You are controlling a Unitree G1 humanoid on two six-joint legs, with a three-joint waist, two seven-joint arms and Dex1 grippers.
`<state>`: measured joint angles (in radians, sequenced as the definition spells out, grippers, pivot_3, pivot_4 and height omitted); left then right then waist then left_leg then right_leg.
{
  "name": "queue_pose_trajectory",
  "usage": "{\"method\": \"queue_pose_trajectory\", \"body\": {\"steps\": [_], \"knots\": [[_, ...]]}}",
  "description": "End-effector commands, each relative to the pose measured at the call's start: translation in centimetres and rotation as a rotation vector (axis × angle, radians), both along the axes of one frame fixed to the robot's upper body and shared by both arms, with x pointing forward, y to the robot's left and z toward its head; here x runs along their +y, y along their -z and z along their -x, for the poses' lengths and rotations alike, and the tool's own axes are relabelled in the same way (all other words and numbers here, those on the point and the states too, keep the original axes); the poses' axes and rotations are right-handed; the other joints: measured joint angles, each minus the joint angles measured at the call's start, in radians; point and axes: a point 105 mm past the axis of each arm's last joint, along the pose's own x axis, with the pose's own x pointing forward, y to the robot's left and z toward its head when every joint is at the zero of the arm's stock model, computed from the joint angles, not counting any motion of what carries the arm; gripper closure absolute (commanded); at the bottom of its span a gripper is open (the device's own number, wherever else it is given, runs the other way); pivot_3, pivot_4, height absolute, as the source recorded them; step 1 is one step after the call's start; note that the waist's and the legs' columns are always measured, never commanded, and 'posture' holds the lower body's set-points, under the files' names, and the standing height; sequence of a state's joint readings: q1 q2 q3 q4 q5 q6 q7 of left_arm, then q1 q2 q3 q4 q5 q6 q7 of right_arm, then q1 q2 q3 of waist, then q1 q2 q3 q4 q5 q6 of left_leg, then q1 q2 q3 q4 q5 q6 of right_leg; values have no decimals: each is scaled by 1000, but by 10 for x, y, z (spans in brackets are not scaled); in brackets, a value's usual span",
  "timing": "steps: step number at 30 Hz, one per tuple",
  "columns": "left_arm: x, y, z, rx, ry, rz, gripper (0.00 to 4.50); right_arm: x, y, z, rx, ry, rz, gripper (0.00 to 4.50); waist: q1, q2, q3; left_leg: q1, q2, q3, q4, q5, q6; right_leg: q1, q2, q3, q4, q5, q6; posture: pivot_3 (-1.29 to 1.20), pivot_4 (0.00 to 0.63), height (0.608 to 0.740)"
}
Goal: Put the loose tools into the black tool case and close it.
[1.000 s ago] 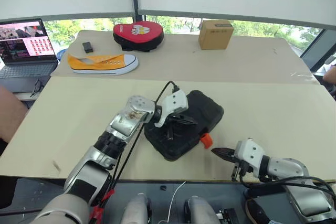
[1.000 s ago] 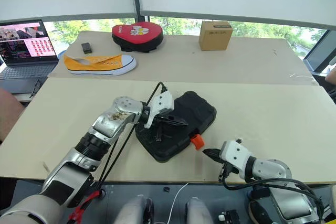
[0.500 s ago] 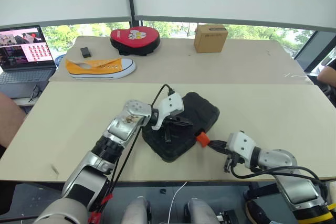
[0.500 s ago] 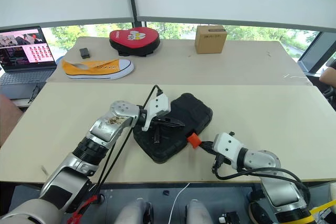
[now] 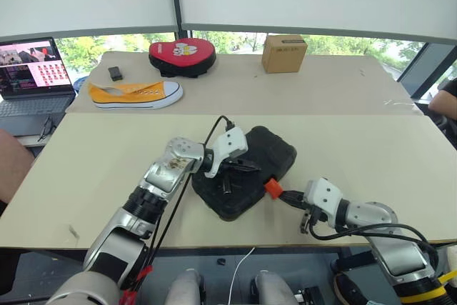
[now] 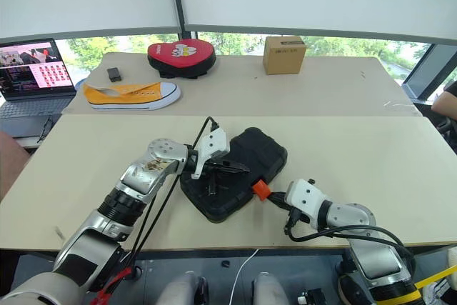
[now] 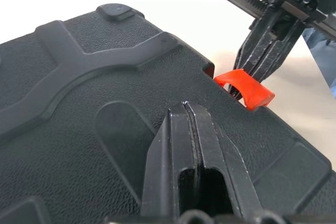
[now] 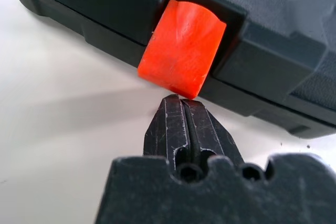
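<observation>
Both jaws closed: left gripper [image 7: 190, 109] on black tool case [image 5: 275, 153], right gripper [image 8: 180, 101] seemingly touching orange latch [image 8: 181, 48].

No writing, label or number can be read on anything here.

Silver-and-white jointed arms, black cables, black-fingered left pincer [image 5: 246, 168]

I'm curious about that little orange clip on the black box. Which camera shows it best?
The right wrist view: the orange latch sits large and head-on, tilted out from the black tool case, with the shut right end effector at its lower edge. The left wrist view shows it sideways; the eye views show a small orange spot.
</observation>
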<state>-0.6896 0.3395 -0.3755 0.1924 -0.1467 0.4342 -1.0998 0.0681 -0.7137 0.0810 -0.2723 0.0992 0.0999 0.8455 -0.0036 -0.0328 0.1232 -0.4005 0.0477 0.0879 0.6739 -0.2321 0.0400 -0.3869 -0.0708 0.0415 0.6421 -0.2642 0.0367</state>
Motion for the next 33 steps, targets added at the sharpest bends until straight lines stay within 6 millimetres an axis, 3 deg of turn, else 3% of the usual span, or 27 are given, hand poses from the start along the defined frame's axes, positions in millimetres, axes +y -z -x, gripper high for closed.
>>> {"method": "queue_pose_trajectory", "body": {"steps": [1, 5, 12, 27, 33], "knots": [[26, 55, 4, 162, -92, -146, 4500, -12, -18, 6, -68, 8, 2, 4434, 2, 0, 0, 0, 0, 0, 0, 0, 0, 0, 0, 0, 0, 0, 0, 0, 150, 740], [29, 58, 5, 167, -90, -153, 4500, -6, -34, 4, -105, 12, -70, 4434, -4, 0, -3, 1, 1, 0, 0, 0, 0, 0, 0, 1, 0, -1, -1, 0, 150, 740], [29, 57, 3, 167, -90, -158, 4500, 9, -38, -8, -121, -18, -101, 4434, -4, 0, -5, 1, 1, 0, 0, 0, 0, 0, 1, 1, -1, -2, -1, 0, 150, 740], [36, 54, -6, 161, -111, -166, 4500, 34, -29, -26, -150, -61, -136, 4434, -12, -3, -7, 3, 2, 0, -3, 0, 0, 0, 1, 1, -1, -3, -4, 0, 150, 740], [36, 58, -3, 178, -103, -174, 4500, 42, -24, -24, -100, -74, -167, 4434, -15, -4, -8, 6, 2, 0, -5, 0, 0, 1, 2, 2, 0, -2, -6, 0, 150, 740]]}}
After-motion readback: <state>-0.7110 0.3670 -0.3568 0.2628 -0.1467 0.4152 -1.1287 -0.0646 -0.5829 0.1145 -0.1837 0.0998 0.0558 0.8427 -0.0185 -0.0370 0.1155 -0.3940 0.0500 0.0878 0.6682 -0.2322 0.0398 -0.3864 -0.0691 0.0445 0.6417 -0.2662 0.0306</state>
